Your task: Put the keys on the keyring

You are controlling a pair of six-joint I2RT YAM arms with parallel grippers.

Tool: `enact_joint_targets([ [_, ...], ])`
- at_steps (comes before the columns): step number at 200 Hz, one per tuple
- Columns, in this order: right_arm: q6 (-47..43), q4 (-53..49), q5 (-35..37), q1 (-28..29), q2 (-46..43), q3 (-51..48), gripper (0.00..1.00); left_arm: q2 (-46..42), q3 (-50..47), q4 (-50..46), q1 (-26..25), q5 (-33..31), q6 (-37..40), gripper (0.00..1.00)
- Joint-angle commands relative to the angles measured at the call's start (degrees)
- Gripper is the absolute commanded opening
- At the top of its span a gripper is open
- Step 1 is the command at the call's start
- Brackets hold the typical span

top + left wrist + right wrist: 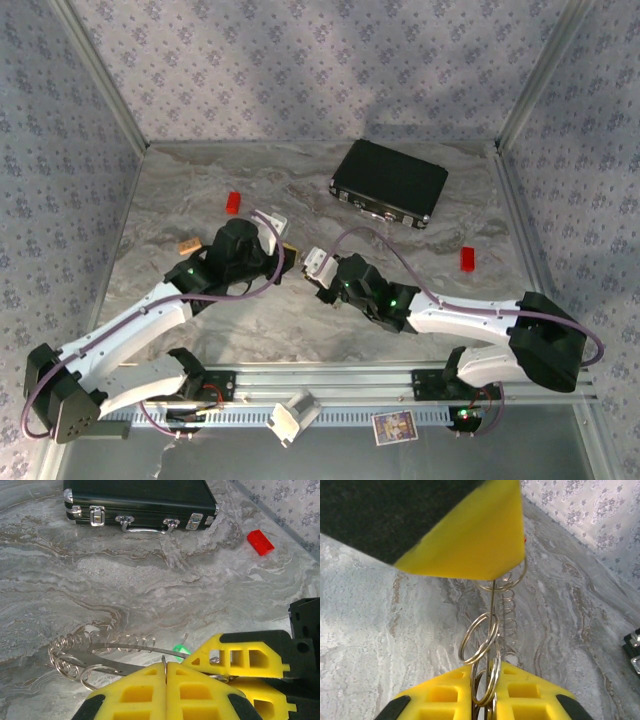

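Top external view: your two arms meet near the middle of the counter [250, 320]. The left claw [290, 258] and the right claw [313, 266] stand tip to tip there. A black case [390, 183] lies in the upper right of the counter. One red block [233, 202] lies to the upper left of the claws and a second red block [467, 259] lies at the right. A tan block [189, 244] lies beside the left arm.

In the left wrist view, your left claw is clenched on the thin wire of the keyring [100, 655]. The keyring reaches out to the left of the yellow fingers [135, 690], well above the counter, and many small rings hang along its rim. The green head of a key [181, 651] shows just beside the fingertips, between your left claw and a yellow finger of the right claw that comes in from the lower right. You cannot tell from here if the key sits on the keyring.

In the right wrist view, your right claw is at the bottom of the frame. Its fingers are almost together and grasp some small rings of the keyring between them. A finger of the left claw is at the top, touching the same wire.
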Motion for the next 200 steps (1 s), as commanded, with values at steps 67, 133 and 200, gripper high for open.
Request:
enact_joint_targets([
  [67, -5.2, 1.9, -1.8, 2.1, -0.8, 0.5, 0.0, 0.3, 1.7, 1.1, -0.4, -0.5, 1.3, 0.0],
  [133, -5.0, -3.9, -11.2, 0.4, -6.9, -0.4, 0.44, -5.5, -9.2, 16.3, -0.4, 0.9, 9.4, 0.0],
  [200, -1.7, -15.1, -37.0, -16.1, -22.0, -1.6, 0.39, -9.3, -21.0, 37.7, -0.4, 11.9, 16.6, 0.0],
])
